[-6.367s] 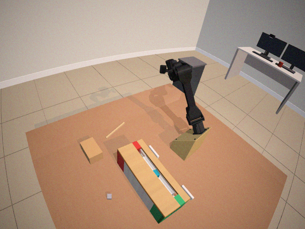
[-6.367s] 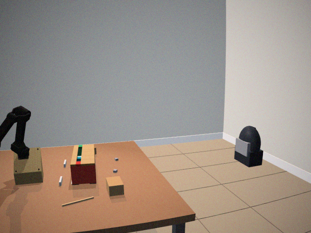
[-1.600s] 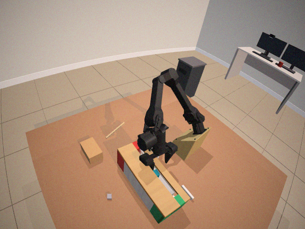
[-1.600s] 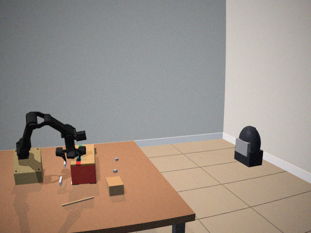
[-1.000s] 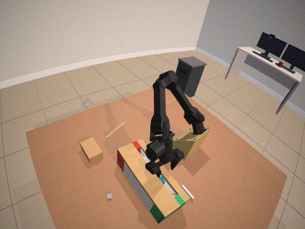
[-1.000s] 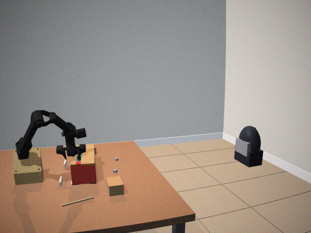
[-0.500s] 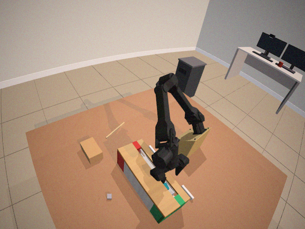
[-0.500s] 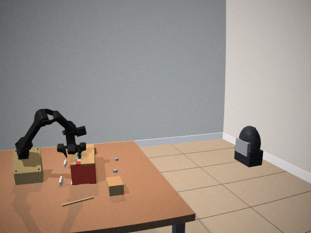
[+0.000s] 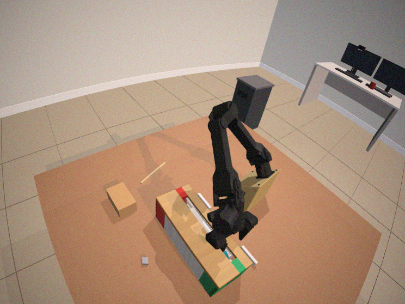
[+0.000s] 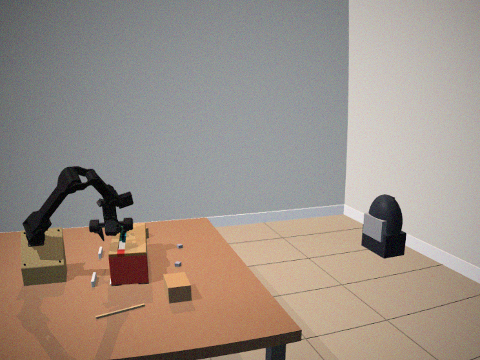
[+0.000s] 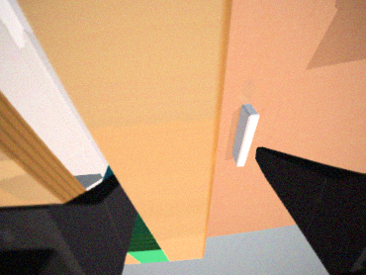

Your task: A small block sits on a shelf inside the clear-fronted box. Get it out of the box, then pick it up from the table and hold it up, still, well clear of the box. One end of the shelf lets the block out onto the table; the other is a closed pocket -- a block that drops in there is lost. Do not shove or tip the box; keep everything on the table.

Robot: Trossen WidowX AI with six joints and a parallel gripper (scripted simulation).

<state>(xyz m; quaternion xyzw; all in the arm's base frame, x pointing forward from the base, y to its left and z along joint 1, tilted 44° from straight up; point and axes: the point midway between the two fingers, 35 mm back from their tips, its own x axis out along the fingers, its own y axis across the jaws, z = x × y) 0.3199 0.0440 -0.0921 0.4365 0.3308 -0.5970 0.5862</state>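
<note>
The long box (image 9: 183, 212) (image 10: 128, 269) (image 11: 148, 74) has a wooden top, a red end at the far side and a green end (image 9: 240, 265) at the near side. A slot with a white shelf (image 9: 199, 214) (image 11: 45, 114) runs along its top. The small teal block (image 9: 226, 254) (image 10: 125, 236) (image 11: 108, 173) shows in the slot close to the green end, just beyond one fingertip. My gripper (image 9: 230, 238) (image 10: 110, 232) (image 11: 201, 158) is open and empty. It straddles the box's back edge, one finger down in the slot and the other outside the box.
Two white bars (image 9: 204, 200) (image 9: 249, 255) (image 11: 245, 135) lie on the table along the box's back side. A wooden cube (image 9: 121, 198) (image 10: 177, 286), a thin stick (image 9: 152, 172) (image 10: 120, 310) and a small grey cube (image 9: 145, 260) lie around. The arm's pedestal (image 9: 258, 188) (image 10: 42, 255) stands behind.
</note>
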